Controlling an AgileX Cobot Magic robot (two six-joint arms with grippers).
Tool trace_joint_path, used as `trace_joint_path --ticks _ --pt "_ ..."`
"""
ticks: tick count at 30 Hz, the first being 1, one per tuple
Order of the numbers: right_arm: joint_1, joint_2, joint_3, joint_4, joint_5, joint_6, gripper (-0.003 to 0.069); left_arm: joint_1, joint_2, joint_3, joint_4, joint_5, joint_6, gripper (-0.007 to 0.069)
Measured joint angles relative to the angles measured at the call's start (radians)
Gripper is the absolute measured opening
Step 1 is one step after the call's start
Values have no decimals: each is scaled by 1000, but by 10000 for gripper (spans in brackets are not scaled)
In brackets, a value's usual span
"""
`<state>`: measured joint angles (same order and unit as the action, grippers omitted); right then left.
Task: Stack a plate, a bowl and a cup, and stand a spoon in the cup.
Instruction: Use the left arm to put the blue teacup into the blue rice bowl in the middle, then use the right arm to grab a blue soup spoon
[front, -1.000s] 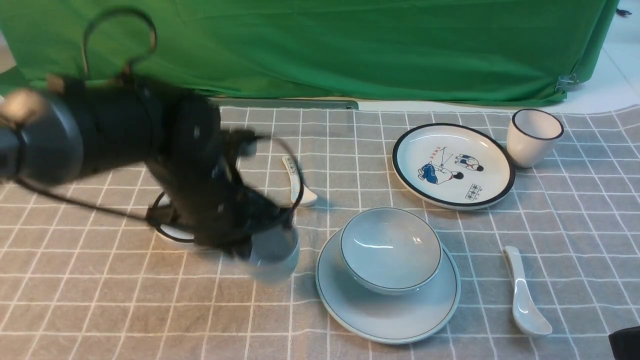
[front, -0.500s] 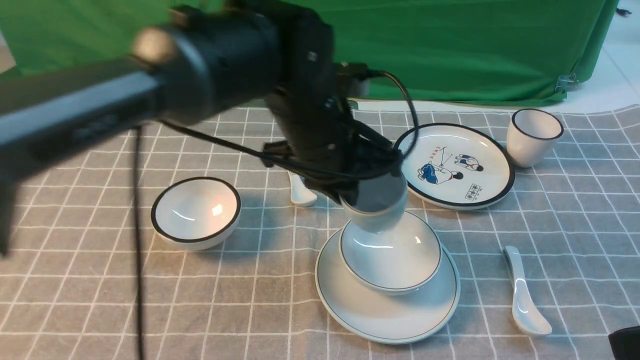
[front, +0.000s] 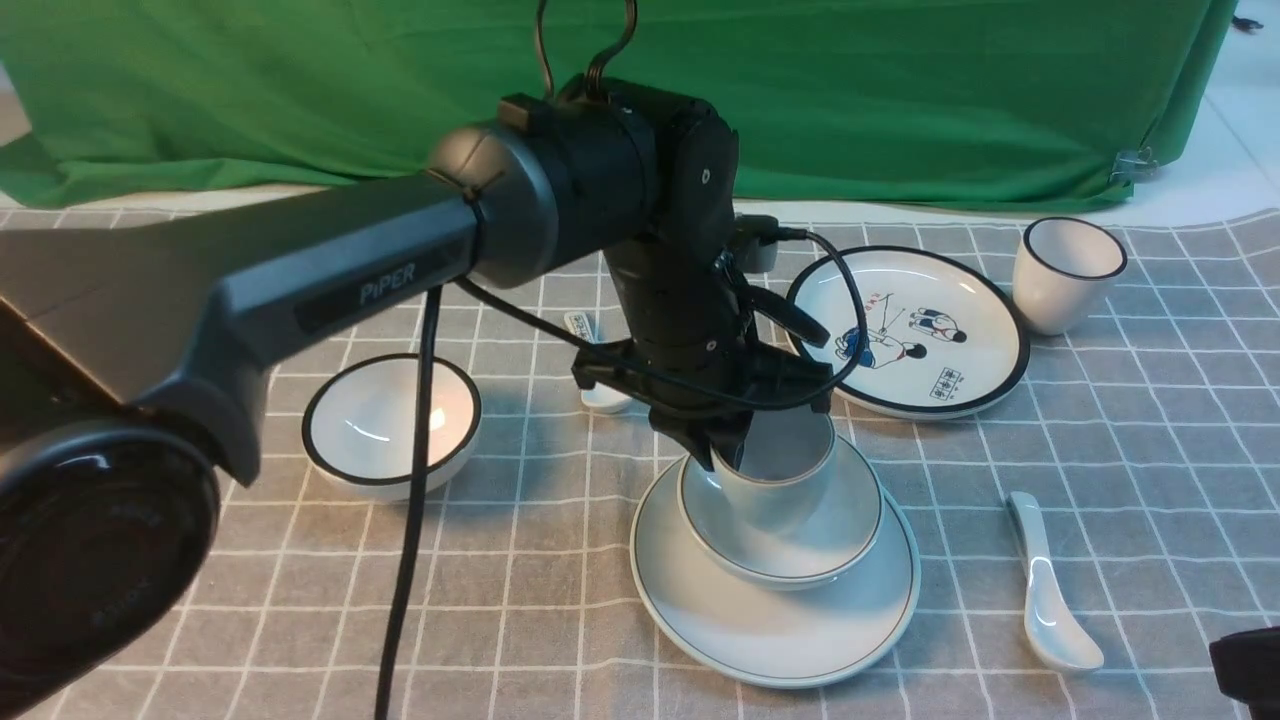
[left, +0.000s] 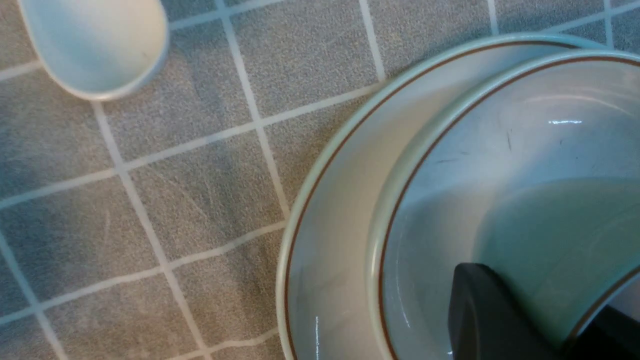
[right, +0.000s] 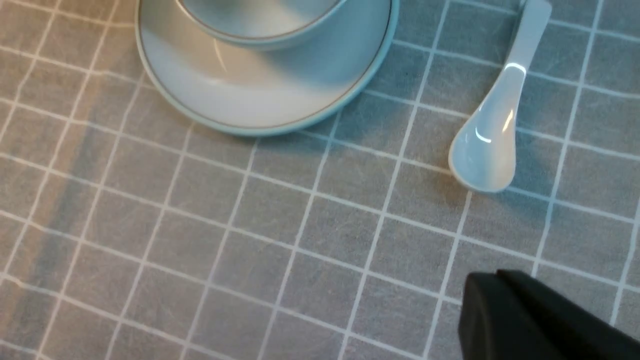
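The cup (front: 780, 500) is gripped at its rim by the left tool (front: 725, 455), inside the bowl (front: 850, 530) on the plate (front: 700, 620): stacking is judged nearly done. Next the rim is to be released, and the spoon (front: 1045, 590), lying near the plate, taken by the clenched, empty right tool (right: 500, 300).

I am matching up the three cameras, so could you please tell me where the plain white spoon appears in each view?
Front view: the spoon lies on the cloth at lower right, right of the plate.
Left wrist view: not in it; the scoop there belongs to the smaller spoon.
Right wrist view: the spoon lies on the cloth beside the plate.
Shared landmark: the plate's rim, in all three.
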<state>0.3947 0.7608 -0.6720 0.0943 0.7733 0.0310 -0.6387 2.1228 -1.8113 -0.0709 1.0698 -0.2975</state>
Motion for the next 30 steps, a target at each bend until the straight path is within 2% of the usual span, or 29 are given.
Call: trace_joint_path --ticks 6,10,13,18,21,23,27,30 --pt "0 0 0 0 -8 0 35 0 13 0 8 -10 3 36" --pt "0 0 0 0 -8 0 35 0 13 0 5 -28 3 71" --pt "0 0 0 0 -9 0 35 0 13 0 3 -38 5 132" --pt "0 0 0 -6 -24 -2 35 0 13 -13 2 -32 32 277" --pt "0 17 -29 -55 -9 33 35 0 9 -65 2 40 76 345" --pt "-5 57 -79 -101 27 63 31 0 -6 -107 10 89 93 358" --pt "-57 178 -186 -150 98 77 20 0 -65 -150 18 125 121 302" --pt "-169 366 -317 -124 166 2 19 0 -189 -126 30 132 135 106"
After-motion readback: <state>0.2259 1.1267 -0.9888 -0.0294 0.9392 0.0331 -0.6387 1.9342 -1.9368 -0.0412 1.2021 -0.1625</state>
